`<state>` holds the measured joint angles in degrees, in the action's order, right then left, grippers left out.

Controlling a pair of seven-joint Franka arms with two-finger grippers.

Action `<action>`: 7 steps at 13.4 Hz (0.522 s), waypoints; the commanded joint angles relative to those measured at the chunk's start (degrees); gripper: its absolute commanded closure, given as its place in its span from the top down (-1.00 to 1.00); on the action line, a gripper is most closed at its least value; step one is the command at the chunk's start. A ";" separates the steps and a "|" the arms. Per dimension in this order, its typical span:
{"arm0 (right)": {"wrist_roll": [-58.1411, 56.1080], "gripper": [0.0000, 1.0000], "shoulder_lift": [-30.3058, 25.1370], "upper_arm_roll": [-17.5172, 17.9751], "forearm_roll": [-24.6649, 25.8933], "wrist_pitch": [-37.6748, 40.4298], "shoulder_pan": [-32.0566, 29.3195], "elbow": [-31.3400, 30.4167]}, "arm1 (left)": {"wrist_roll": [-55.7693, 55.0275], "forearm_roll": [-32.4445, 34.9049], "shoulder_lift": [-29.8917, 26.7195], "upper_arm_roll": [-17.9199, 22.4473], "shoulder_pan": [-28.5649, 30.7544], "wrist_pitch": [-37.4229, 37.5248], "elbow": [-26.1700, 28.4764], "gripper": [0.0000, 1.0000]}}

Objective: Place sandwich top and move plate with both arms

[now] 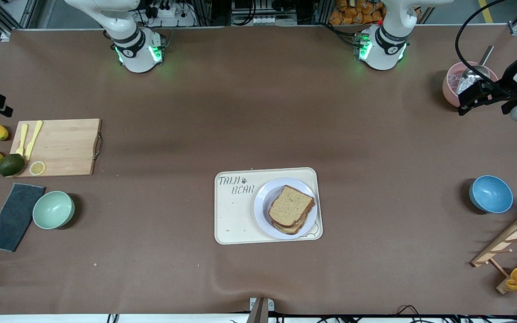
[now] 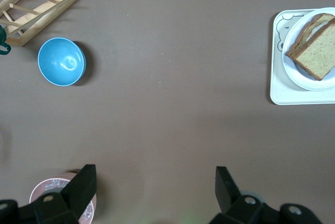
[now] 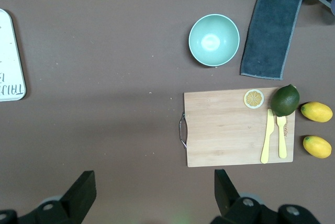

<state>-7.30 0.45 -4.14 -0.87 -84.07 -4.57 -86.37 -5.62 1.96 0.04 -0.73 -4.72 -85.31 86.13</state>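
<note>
The left gripper [image 2: 152, 192] hangs with fingers wide apart at the front view's upper right, over the pink bowl [image 1: 456, 83]. The right gripper [image 3: 152, 195] is open too, holding nothing. At lower centre, the sandwich top [image 1: 291, 206] lies on the stacked sandwich on the plate [image 1: 263, 202], on the bear tray [image 1: 234, 215].

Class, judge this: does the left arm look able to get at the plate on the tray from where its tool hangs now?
Probably yes. The left tool, open, hangs by the pink bowl; only bare table lies between it and the plate on the tray.
</note>
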 commanded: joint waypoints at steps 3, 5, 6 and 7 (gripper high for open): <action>-0.53 1.00 -0.19 0.18 1.13 0.75 0.17 0.50 | 0.61 -0.73 -1.18 0.73 -0.46 0.85 0.53 1.00; -0.44 1.00 -0.19 0.18 1.13 0.75 0.08 0.50 | 0.69 -0.73 -1.27 0.73 -0.37 0.85 0.53 1.00; -0.44 1.00 -0.19 0.18 1.13 0.75 0.08 0.50 | 0.69 -0.81 -1.27 1.42 -0.37 0.85 0.53 1.00; -0.44 1.00 -0.19 0.18 1.13 0.75 0.08 0.50 | 0.69 -0.90 -1.27 1.60 -0.46 0.85 0.53 1.00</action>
<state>-7.32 0.45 -4.13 -0.87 -84.04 -4.55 -86.36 -5.62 1.96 0.03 -0.29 -4.71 -85.18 86.13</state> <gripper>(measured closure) 0.000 0.000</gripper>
